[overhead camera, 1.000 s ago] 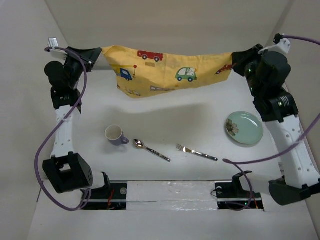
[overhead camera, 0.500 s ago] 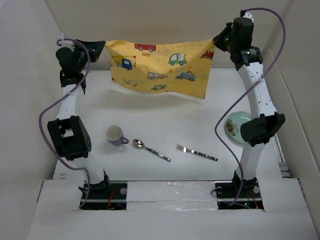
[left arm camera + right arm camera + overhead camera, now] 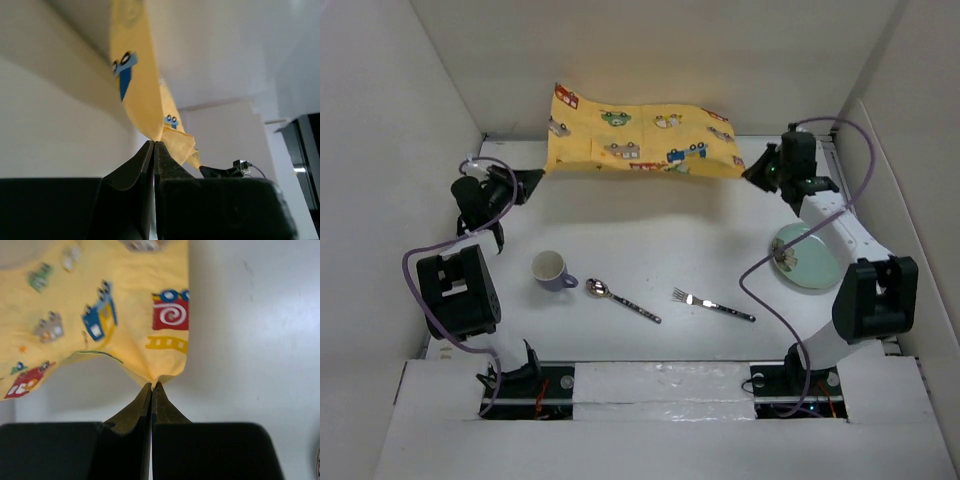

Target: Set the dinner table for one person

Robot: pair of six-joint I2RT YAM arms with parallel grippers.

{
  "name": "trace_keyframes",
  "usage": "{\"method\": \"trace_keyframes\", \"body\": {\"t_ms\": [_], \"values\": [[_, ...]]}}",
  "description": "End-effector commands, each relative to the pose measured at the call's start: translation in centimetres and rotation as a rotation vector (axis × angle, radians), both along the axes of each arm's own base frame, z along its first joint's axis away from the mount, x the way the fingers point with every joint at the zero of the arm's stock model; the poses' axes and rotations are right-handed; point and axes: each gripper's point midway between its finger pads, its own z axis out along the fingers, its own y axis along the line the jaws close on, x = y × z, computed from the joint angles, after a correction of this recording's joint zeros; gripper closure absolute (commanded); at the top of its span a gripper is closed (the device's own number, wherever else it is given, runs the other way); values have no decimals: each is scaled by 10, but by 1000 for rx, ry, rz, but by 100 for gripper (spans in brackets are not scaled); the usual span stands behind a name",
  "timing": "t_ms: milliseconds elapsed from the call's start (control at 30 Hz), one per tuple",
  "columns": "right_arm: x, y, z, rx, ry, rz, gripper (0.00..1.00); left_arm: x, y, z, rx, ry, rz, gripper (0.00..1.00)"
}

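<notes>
A yellow placemat (image 3: pixel 638 138) printed with cartoon cars is stretched between my two grippers over the far part of the white dinner table (image 3: pixel 650 225). My left gripper (image 3: pixel 534 179) is shut on its near left corner. In the left wrist view the cloth (image 3: pixel 140 85) rises from the closed fingertips of that gripper (image 3: pixel 154 143). My right gripper (image 3: pixel 750 170) is shut on the near right corner; in the right wrist view the placemat (image 3: pixel 100 310) fans out from the pinched tips of the right gripper (image 3: pixel 151 385). The cloth's far edge reaches toward the back wall.
A lilac mug (image 3: pixel 551 270) stands at the near left. A spoon (image 3: pixel 621 299) and a fork (image 3: pixel 713 305) lie near the middle front. A pale green plate (image 3: pixel 808 257) sits at the right, partly behind the right arm. White walls enclose three sides.
Both arms have come down. The placemat, hanging high as a curtain before, now spreads out low toward the back wall, still gripped at both corners.
</notes>
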Motion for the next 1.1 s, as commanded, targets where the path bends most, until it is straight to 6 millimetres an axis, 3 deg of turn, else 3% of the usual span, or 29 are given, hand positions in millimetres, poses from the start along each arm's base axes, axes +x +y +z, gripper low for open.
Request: {"method": "trace_keyframes", "body": {"t_ms": [0,100,233,367,500,567,600,667,700,900,1000,1033,1067], "values": [[-8,6,-66,26,120,21,100,-9,-2,-45,104,54,-10,100],[-15,0,-101,-1,220,-7,100,-15,2,-90,167,172,-1,100],[-26,-6,-136,-42,316,-20,100,-27,9,-113,220,278,45,98],[-38,-12,-151,-61,354,-42,100,-33,19,-120,340,352,56,92],[-54,-17,-152,-74,354,-53,97,-43,41,-128,456,466,138,65],[-62,-18,-153,-76,356,-52,96,-46,48,-116,502,454,172,65],[-72,-19,-162,-81,380,-51,92,-49,53,-114,523,464,202,65],[-81,-20,-157,-81,364,-50,83,-54,57,-102,540,448,240,67],[-91,-21,-163,-82,382,-50,74,-56,61,-101,553,455,261,67],[-114,-49,-150,-136,406,-154,51,-54,59,-92,633,440,255,66],[-114,-48,-131,-118,374,-161,52,-57,51,-92,661,439,225,65],[-115,-45,-127,-104,366,-149,61,-58,50,-93,662,444,223,65],[-116,-44,-123,-89,366,-159,78,-60,50,-91,667,445,216,65]]}}
